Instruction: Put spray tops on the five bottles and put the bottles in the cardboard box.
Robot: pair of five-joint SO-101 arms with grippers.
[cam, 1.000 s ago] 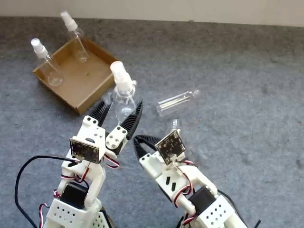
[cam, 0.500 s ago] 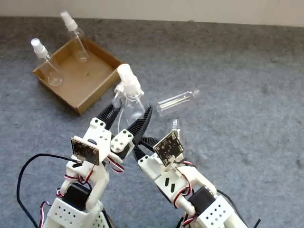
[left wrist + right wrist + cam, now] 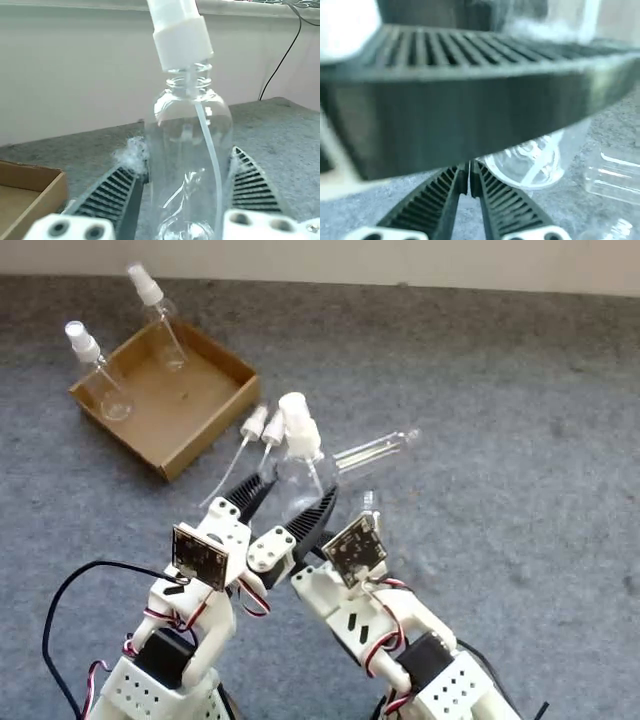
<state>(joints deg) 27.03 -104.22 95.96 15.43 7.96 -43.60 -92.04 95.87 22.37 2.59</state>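
My left gripper [image 3: 297, 488] [image 3: 187, 160] is shut on a clear bottle [image 3: 300, 472] [image 3: 187, 150], which carries a white spray top [image 3: 296, 416] [image 3: 179, 30] and leans slightly to the left above the carpet. My right gripper [image 3: 469, 176] is shut with nothing in it, just below the left one; one left finger [image 3: 470, 75] crosses close in front of it, with the bottle's base [image 3: 527, 161] behind. Two capped bottles [image 3: 100, 380] [image 3: 160, 320] stand in the cardboard box [image 3: 205, 425]. Two loose spray tops [image 3: 254, 425] [image 3: 272, 430] lie beside the box.
An uncapped clear bottle [image 3: 375, 452] [image 3: 615, 180] lies on the grey carpet right of the held one. Another clear bottle [image 3: 368, 504] peeks out beyond the right arm's wrist board [image 3: 357, 548]. Open carpet stretches to the right and the far side.
My left gripper has carried the capped bottle to the right, away from the box and over the right gripper, tilting it. The two loose spray tops by the box came into sight.
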